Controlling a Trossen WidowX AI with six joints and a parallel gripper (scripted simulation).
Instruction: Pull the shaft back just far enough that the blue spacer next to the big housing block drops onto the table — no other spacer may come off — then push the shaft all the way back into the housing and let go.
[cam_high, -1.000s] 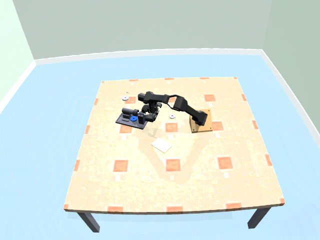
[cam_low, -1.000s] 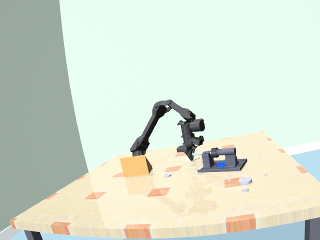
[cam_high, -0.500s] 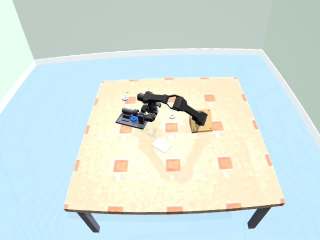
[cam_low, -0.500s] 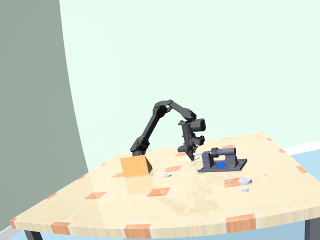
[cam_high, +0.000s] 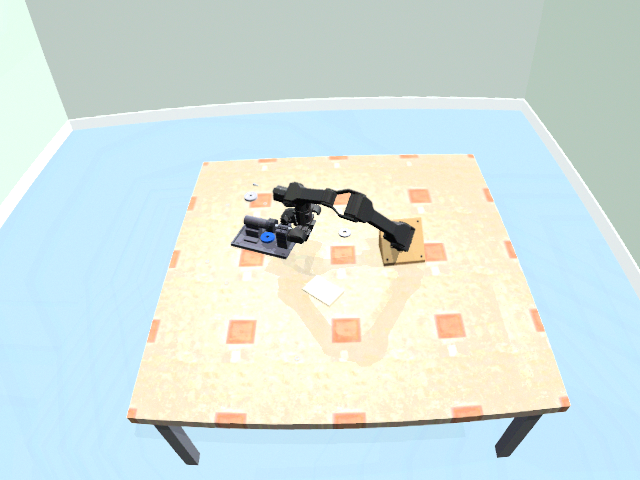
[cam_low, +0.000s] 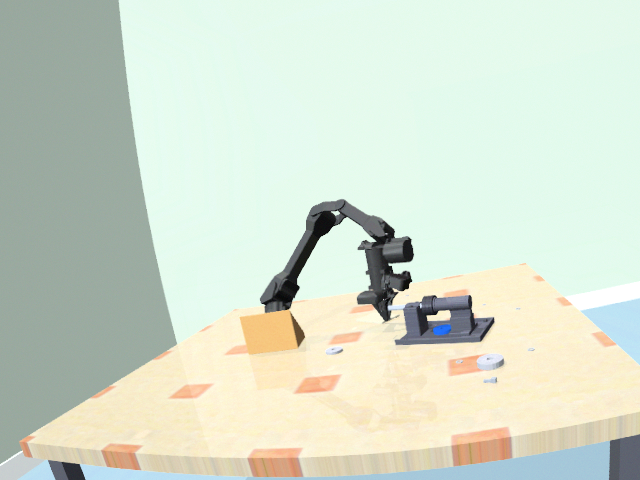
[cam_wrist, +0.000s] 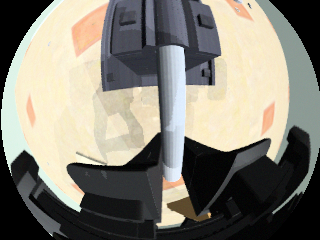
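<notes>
My gripper (cam_low: 387, 308) (cam_wrist: 166, 135) is shut on the light grey shaft (cam_low: 397, 307) (cam_wrist: 172, 105), outside the smaller support block (cam_low: 415, 322) (cam_high: 282, 237). The shaft runs through this block toward the big housing block (cam_low: 461, 321) (cam_high: 252, 230) with its dark barrel (cam_low: 454, 302) (cam_high: 253, 221). A dark ring or collar (cam_low: 429, 304) (cam_high: 270, 224) sits at the barrel's near end; a little shaft shows between it and the support block. The blue spacer (cam_high: 267, 235) (cam_low: 442, 329) lies flat on the fixture's base plate, between the blocks, off the shaft. The shaft's far end is hidden.
A thick grey ring (cam_high: 250, 196) (cam_low: 490, 361) and a small bolt (cam_low: 490, 380) lie beside the fixture. A thin washer (cam_high: 344, 233) (cam_low: 333, 350) lies between fixture and the arm's wooden base (cam_high: 388, 256) (cam_low: 271, 333). A white flat card (cam_high: 323, 290) lies on the table.
</notes>
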